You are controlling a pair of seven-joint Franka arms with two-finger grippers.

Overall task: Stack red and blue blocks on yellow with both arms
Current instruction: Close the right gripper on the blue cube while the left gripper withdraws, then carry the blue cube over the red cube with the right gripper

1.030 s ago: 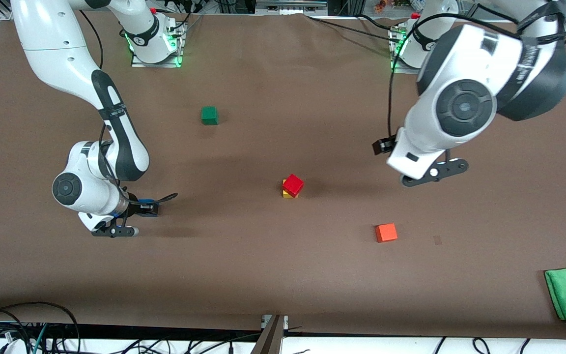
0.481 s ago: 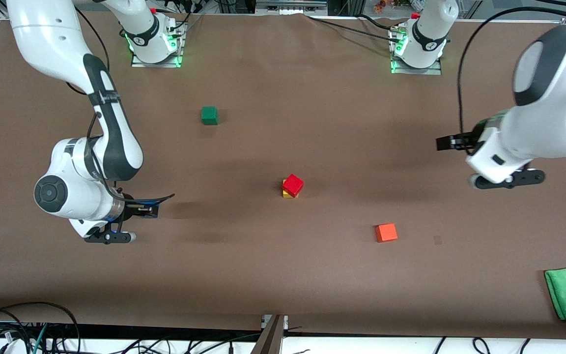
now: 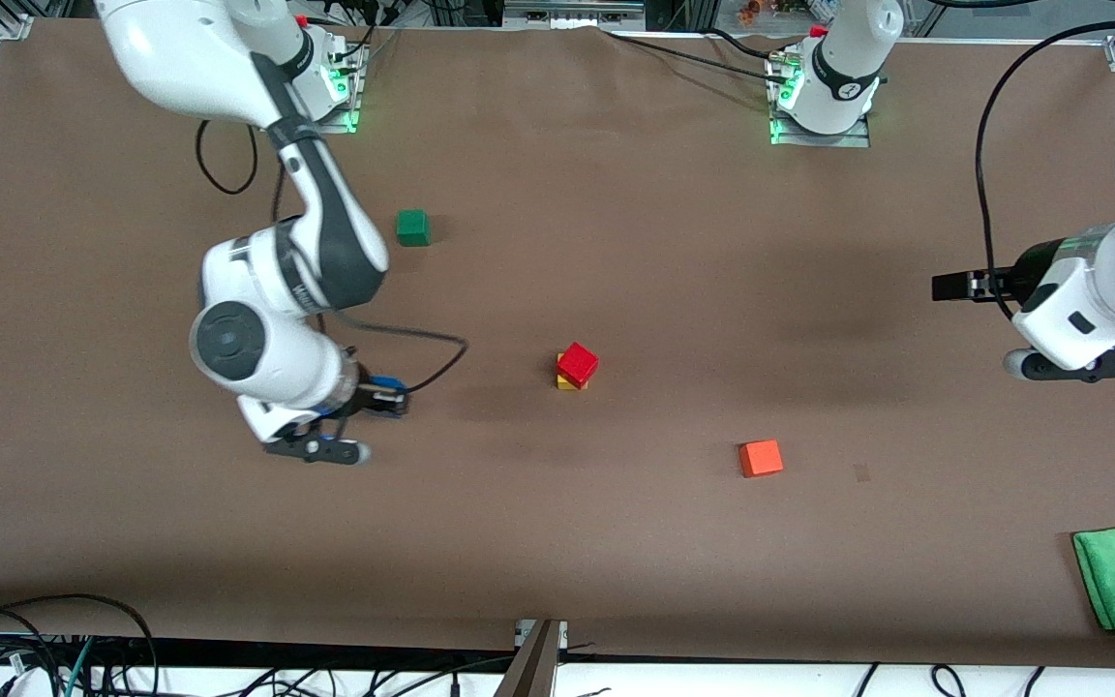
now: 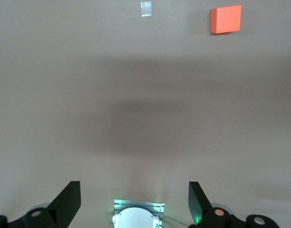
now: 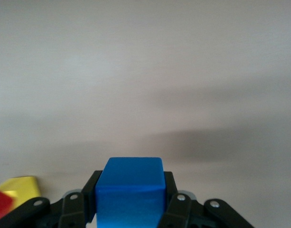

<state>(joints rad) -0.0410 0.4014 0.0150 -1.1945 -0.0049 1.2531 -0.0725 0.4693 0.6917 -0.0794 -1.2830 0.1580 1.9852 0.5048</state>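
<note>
Deep red cube (image 3: 578,364) rests on the bright yellow cube (image 3: 566,380). Toward the right arm's end from this stack, the right gripper (image 5: 130,202) clamps a bright blue cube (image 5: 130,190); toward the left arm's end, the left gripper (image 4: 133,204) hangs spread wide, empty.

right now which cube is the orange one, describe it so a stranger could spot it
Start at the two-cube stack mid-table, the red cube on the yellow cube. From it, look nearer the front camera and toward the left arm's end: the orange cube sits alone on the brown table. It is paler than the red and unstacked.
</note>
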